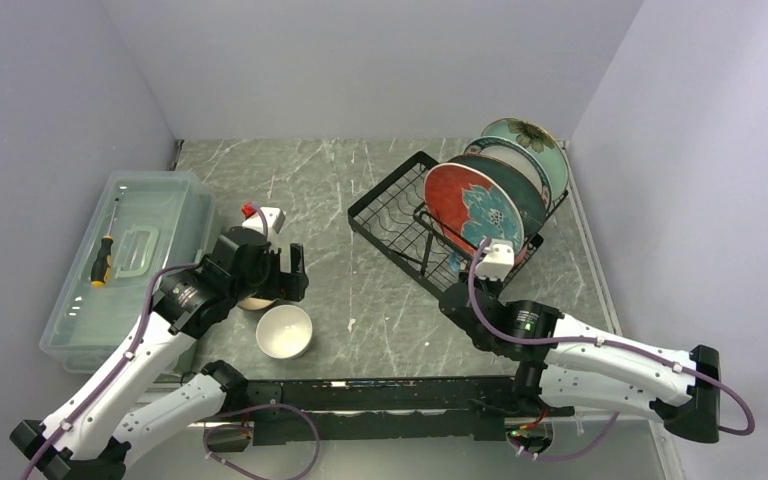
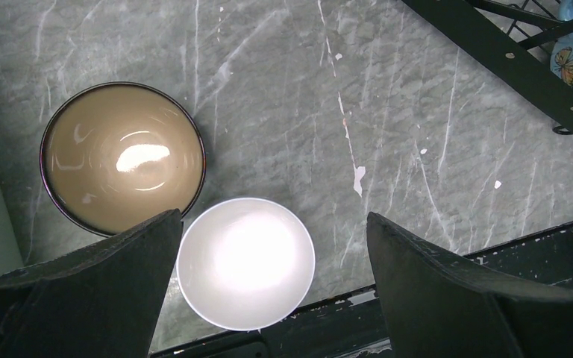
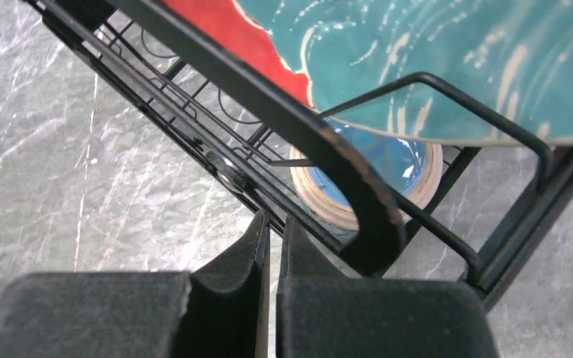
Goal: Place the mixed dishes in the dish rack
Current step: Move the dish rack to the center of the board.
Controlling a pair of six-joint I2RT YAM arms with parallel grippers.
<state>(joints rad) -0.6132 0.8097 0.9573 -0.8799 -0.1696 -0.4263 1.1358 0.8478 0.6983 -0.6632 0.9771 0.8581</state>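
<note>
While four plates stand in the dish rack (image 1: 390, 225), two bowls sit on the table (image 1: 340, 170) beneath the left arm (image 1: 150, 345).
On edge in the slots: red plate (image 1: 473, 210) with a teal flower foremost, dark green plate and dark-rimmed white plate (image 1: 516, 168) behind it, mint-green flowered plate (image 1: 538, 140) rearmost; a blue mug (image 3: 406, 164) lies in the tier below them. The clear plastic box (image 1: 160, 200) at far left holds a screwdriver (image 1: 102, 262). The white bowl (image 1: 284, 331) and brown bowl (image 2: 122, 156) sit upright just beside each other. The left gripper (image 2: 272, 224) hovers over the white bowl, jaws spread wide and empty; the right gripper (image 3: 274, 220), jaws pressed together on nothing, is at the rack's near edge.
</note>
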